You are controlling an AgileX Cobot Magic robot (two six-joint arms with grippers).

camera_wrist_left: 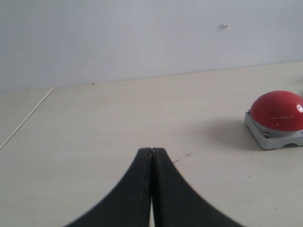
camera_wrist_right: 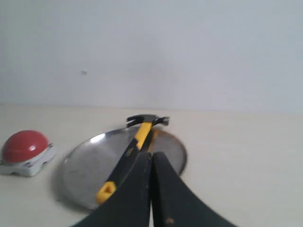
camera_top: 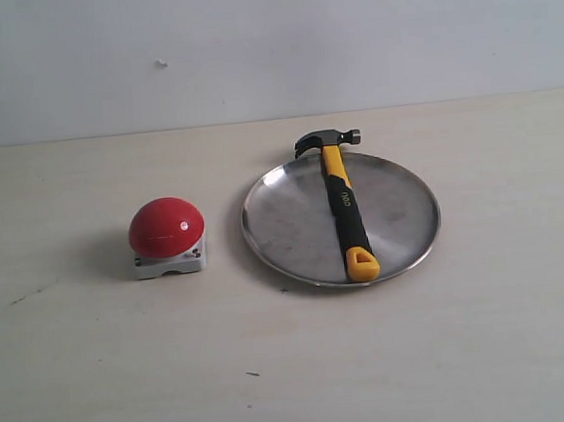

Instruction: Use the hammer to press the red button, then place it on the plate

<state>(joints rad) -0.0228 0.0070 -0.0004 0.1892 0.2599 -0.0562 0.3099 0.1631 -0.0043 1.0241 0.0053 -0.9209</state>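
Hovering well above the pale tabletop [camera_wrist_left: 94,142], the left gripper [camera_wrist_left: 151,152] shows its two dark fingers pressed together, nothing between them. Off to its right sits the red button [camera_wrist_left: 278,112], well apart from those fingertips. Over to the right gripper [camera_wrist_right: 151,156] now: its fingers are likewise closed against each other and empty, hanging on the near side of the plate [camera_wrist_right: 80,165]. And look where the hammer [camera_wrist_right: 137,142] is: lying across that silver plate, dark head poking over the far rim, yellow-and-black handle running back to the near rim, yellow loop end nearest. Neither arm appears in the exterior view at all.

By that reckoning the placing half reads as done: hammer on plate, nobody gripping it. Whether the button got its press cannot be told from these pictures. The dome sits up on its grey-white base, just left of the plate, not touching it.

Little else around: a plain wall [camera_top: 250,47] behind, a few dark specks [camera_top: 252,374] on the near tabletop. Nothing stands between hammer, button and plate.
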